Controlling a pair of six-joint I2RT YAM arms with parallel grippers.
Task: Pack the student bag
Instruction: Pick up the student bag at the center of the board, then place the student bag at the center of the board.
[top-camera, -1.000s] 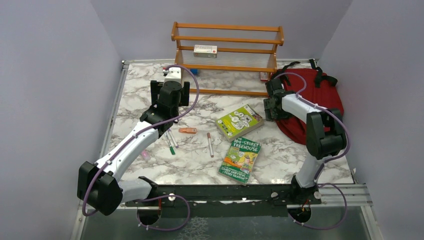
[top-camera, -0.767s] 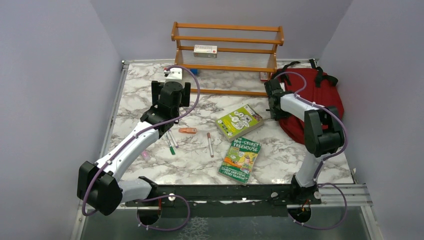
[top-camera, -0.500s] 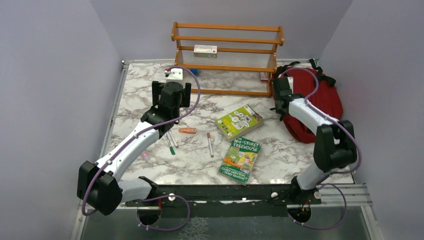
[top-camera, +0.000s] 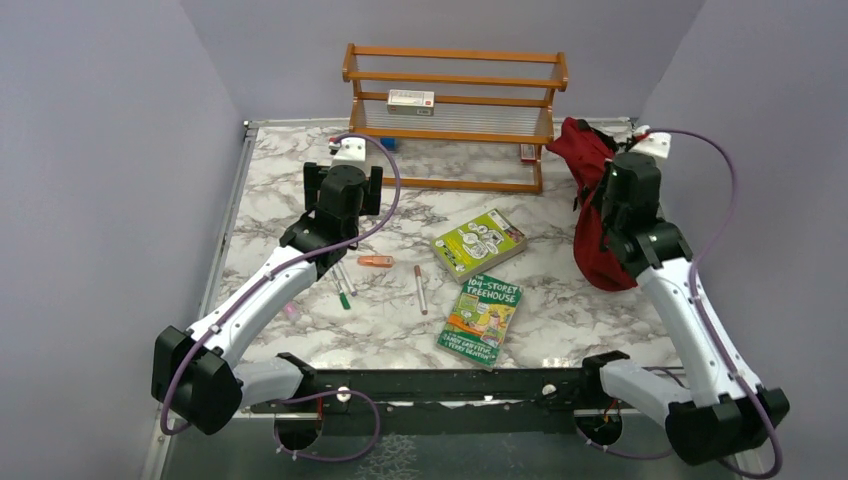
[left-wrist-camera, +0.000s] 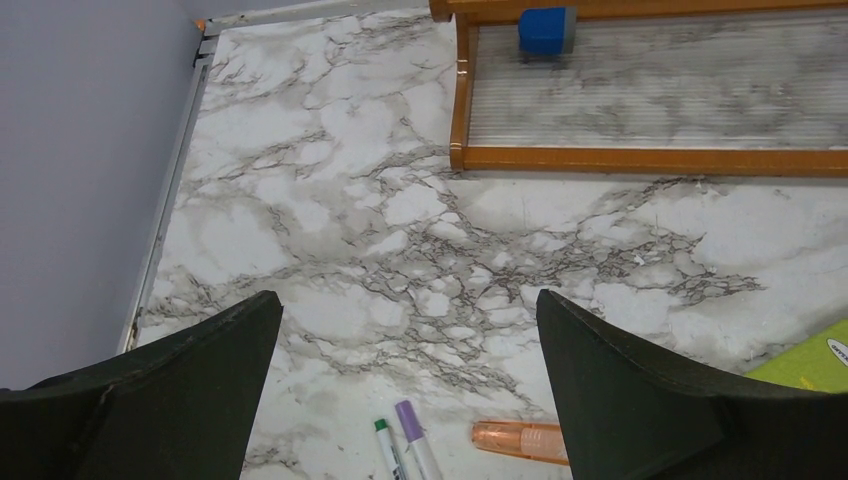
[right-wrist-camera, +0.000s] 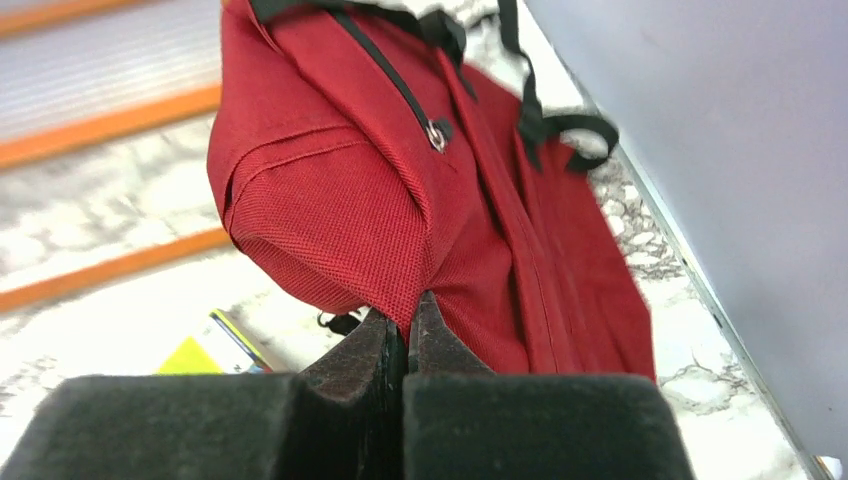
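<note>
The student bag (top-camera: 598, 235), dark red with black straps, hangs bunched up at the table's right side, its lower end on the marble. My right gripper (right-wrist-camera: 408, 318) is shut on a fold of the bag's (right-wrist-camera: 340, 190) red fabric, and the black zipper runs above the pinch. In the top view the right gripper (top-camera: 603, 190) sits against the bag's upper part. My left gripper (left-wrist-camera: 410, 310) is open and holds nothing. It hovers over bare marble at the left, in front of the rack, and appears in the top view as well (top-camera: 342, 182).
A green-yellow book (top-camera: 478, 242) and a "104-Storey Treehouse" book (top-camera: 482, 318) lie mid-table. Pens (top-camera: 343, 280), a marker (top-camera: 420, 288) and an orange highlighter (top-camera: 376, 262) lie near the left arm. A wooden rack (top-camera: 455, 110) holding a small box (top-camera: 411, 100) stands at the back.
My right gripper went from open to shut on the bag's fabric and rose to the right and back, pulling the flat bag up into a bunch. The left arm has not moved.
</note>
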